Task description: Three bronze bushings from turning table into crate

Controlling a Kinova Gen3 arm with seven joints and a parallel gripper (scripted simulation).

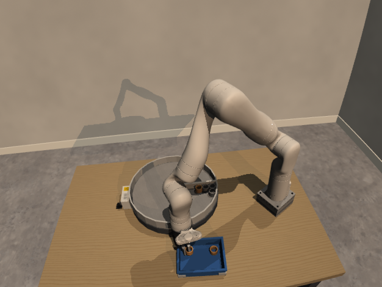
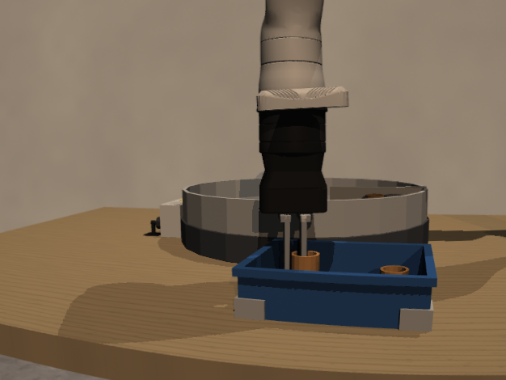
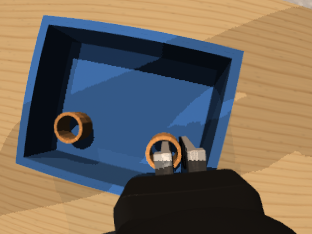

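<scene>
Top-view clock dirs: the crate [image 1: 200, 273] [image 2: 335, 300] [image 3: 140, 31] is sitting at abt 6 o'clock on the table [image 1: 98, 240] [image 2: 134, 356] [image 3: 270, 75], just beside the turntable [image 1: 155, 213] [image 2: 229, 217]. The arm [image 1: 237, 108] [image 2: 292, 48] is reaching over the turntable from its base [image 1: 285, 202], which is standing at abt 3 o'clock.

The gripper [image 1: 186, 250] [image 2: 295, 261] [image 3: 175, 147] is pointing down at the crate's 10 o'clock, fingers nearly closed w/ a narrow gap. It's pinching the wall of a bronze bushing [image 1: 190, 253] [image 2: 307, 262] [image 3: 160, 136], 1 finger going down the bore, 1 staying outside. That bushing is standing approx. upright & riding higher than its mate; its bottom is hiding behind the crate wall in the ext. view.

The 2nd bronze bushing [image 1: 213, 253] [image 2: 394, 271] [image 3: 87, 125] is resting upright at the crate's 2 o'clock, well apart from the gripper.

On the turntable, another bronze one [image 1: 198, 189] is standing at abt 3 o'clock, near the divider [image 1: 200, 182], w/ dark & grey bushings [image 1: 212, 193] clustering on its 3 o'clock side. A white box [image 1: 125, 197] [image 2: 170, 221] is sitting at the turntable's 9 o'clock.
</scene>
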